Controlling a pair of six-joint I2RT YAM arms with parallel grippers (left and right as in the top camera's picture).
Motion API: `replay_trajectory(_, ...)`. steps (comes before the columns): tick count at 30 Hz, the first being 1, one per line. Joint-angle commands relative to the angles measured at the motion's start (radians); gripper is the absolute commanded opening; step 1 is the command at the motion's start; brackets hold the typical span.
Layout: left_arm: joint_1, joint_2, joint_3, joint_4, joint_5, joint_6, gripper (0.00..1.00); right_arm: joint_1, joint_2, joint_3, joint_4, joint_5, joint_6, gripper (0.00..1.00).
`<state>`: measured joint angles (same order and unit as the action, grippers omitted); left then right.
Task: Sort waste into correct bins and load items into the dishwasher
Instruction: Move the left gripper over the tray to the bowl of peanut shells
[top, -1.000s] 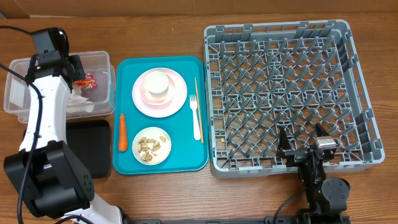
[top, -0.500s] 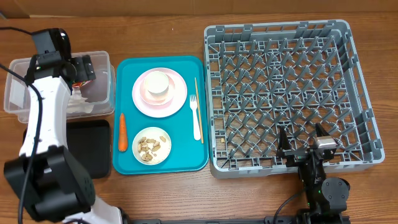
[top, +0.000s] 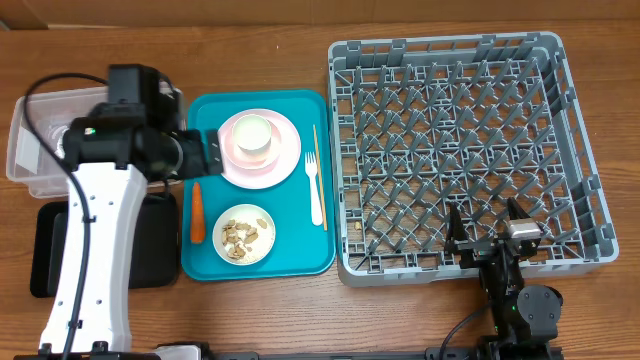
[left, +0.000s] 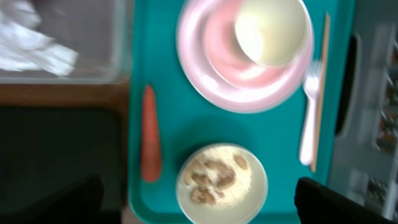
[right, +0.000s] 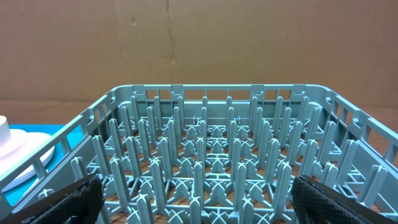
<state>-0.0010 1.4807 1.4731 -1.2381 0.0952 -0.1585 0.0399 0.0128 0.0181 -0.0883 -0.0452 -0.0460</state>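
Observation:
My left gripper is open and empty over the left edge of the teal tray, above the orange carrot. Its wrist view shows the carrot, a white bowl of rice and beige scraps between the fingers, and a pale pink plate holding a white bowl. It also shows a white fork, a chopstick, and napkins in the clear tub. The black tray lies below the tub. The red wrapper is not visible. My right gripper is open at the grey dish rack's front edge.
The teal tray lies between the bins and the rack. The left arm covers part of the clear tub and the black tray. The right wrist view shows the rack's upright pegs and the plate's rim at far left.
My left arm has swung right, from over the clear tub to the teal tray's left edge. The red wrapper at its fingers a second ago no longer shows. The right arm has not moved.

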Motion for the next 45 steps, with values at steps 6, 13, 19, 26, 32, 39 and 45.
replay_trajectory(6,-0.135,0.005,-0.028,-0.077,0.089,-0.066,0.86,-0.002,-0.008,-0.010,0.007,-0.002,-0.003,1.00)
replay_trajectory(13,-0.248,0.005,-0.147,-0.025,0.091,-0.141,0.78,-0.002,-0.008,-0.010,0.007,-0.002,-0.003,1.00)
replay_trajectory(19,-0.312,0.005,-0.237,0.037,0.201,-0.095,0.80,-0.002,-0.008,-0.010,0.007,-0.002,-0.003,1.00)
replay_trajectory(26,-0.339,0.005,-0.259,0.050,0.219,-0.079,0.18,-0.002,-0.008,-0.010,0.008,-0.002,-0.003,1.00)
replay_trajectory(32,-0.350,0.005,-0.259,0.061,0.219,-0.085,0.38,-0.002,-0.008,-0.010,0.007,-0.002,-0.003,1.00)
replay_trajectory(39,-0.394,0.005,-0.259,0.053,0.096,-0.234,0.27,-0.002,-0.008,-0.010,0.007,-0.002,-0.003,1.00)
replay_trajectory(45,-0.489,0.005,-0.259,0.054,-0.095,-0.340,0.33,-0.002,-0.008,-0.010,0.007,-0.002,-0.003,1.00)
